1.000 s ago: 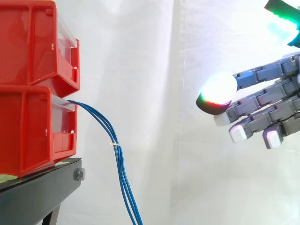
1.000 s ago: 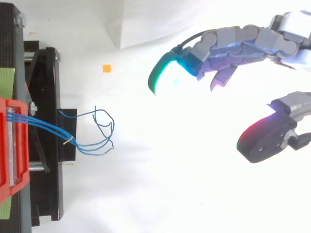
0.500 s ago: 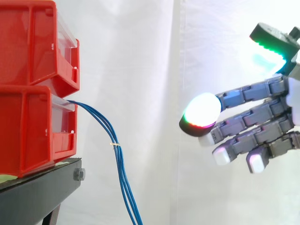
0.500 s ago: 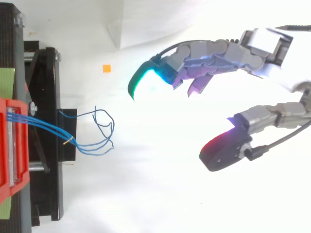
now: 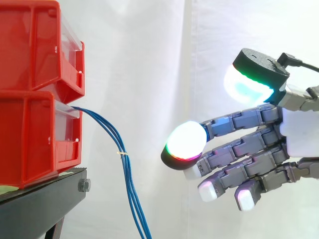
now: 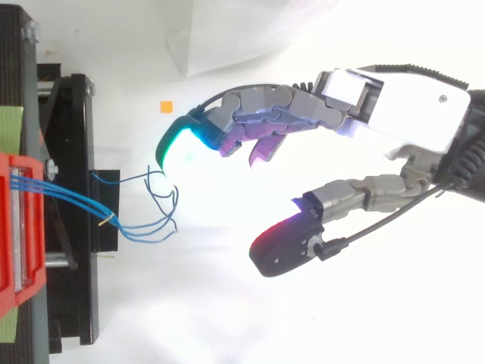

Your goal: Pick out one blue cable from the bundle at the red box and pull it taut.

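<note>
Currently the robot's grey, glowing-tipped hand [image 6: 394, 114] hangs released, fingers outstretched, near the thin blue cables [image 5: 128, 181] trailing from the lower red plastic bin [image 5: 30, 134].

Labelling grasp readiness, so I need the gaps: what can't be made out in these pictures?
- Lower ends of the cables: cut off by the side view's bottom edge.
- Their start inside the lower red box: hidden by its wall, side view.
- Wrist behind the hand: cut off by the side view's right edge.
</note>
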